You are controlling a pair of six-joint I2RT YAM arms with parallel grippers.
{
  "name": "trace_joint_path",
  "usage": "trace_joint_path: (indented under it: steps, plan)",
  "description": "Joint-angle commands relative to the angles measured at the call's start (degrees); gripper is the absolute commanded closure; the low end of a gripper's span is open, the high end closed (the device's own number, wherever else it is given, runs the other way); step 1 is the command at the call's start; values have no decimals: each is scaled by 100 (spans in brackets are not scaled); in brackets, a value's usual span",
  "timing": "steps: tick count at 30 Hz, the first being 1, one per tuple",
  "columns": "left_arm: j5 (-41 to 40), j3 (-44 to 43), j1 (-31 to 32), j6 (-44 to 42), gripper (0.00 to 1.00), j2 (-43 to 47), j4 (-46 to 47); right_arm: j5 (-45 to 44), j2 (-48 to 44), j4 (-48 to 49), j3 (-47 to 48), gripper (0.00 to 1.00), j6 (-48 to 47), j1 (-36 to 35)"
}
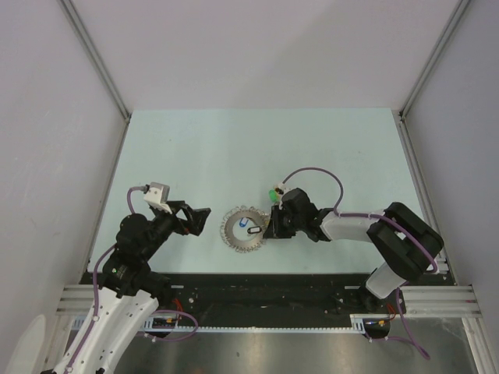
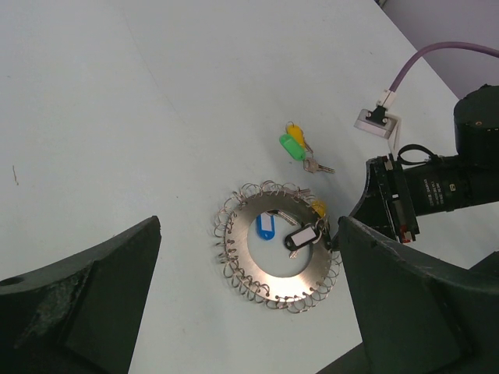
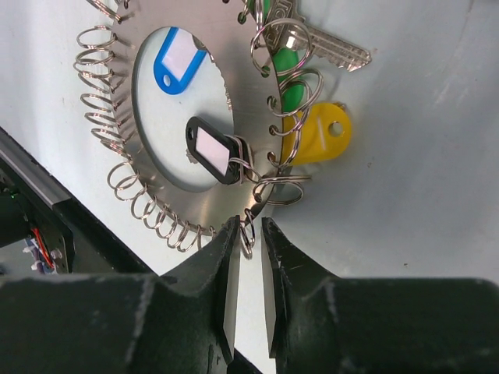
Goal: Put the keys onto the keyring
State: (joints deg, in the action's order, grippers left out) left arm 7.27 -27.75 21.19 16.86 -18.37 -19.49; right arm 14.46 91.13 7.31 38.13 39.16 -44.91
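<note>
The keyring (image 1: 234, 238) is a grey metal disc edged with many small wire loops, lying flat between the arms. It carries a black-and-white tag (image 2: 302, 238), a blue tag (image 2: 266, 227) and a yellow tag (image 2: 318, 207). The keys (image 2: 295, 145), with green and yellow heads, lie on the table just beyond its far rim. They also show in the top view (image 1: 274, 193). In the right wrist view a green head (image 3: 292, 78) and a silver key (image 3: 331, 51) lie by the rim loops. My right gripper (image 3: 249, 227) is closed to a narrow gap around one rim loop (image 3: 248, 238). My left gripper (image 2: 248, 257) is wide open, hovering left of the keyring (image 2: 284, 290).
A black and aluminium rail (image 1: 273, 284) runs along the table's near edge. White walls with metal posts close in both sides. The right arm's wrist camera and purple cable (image 2: 405, 74) show at the right of the left wrist view.
</note>
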Motion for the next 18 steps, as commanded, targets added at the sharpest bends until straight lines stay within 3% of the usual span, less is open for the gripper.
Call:
trace_joint_path:
  steps: [1, 18]
  plan:
    - [143, -82, -36, -245, 0, 0, 68, 83, -236, 236, -78, 78, 154, 96]
    - [161, -82, -36, -236, 0, -35, 76, 198, -254, 368, -183, 78, 233, 245]
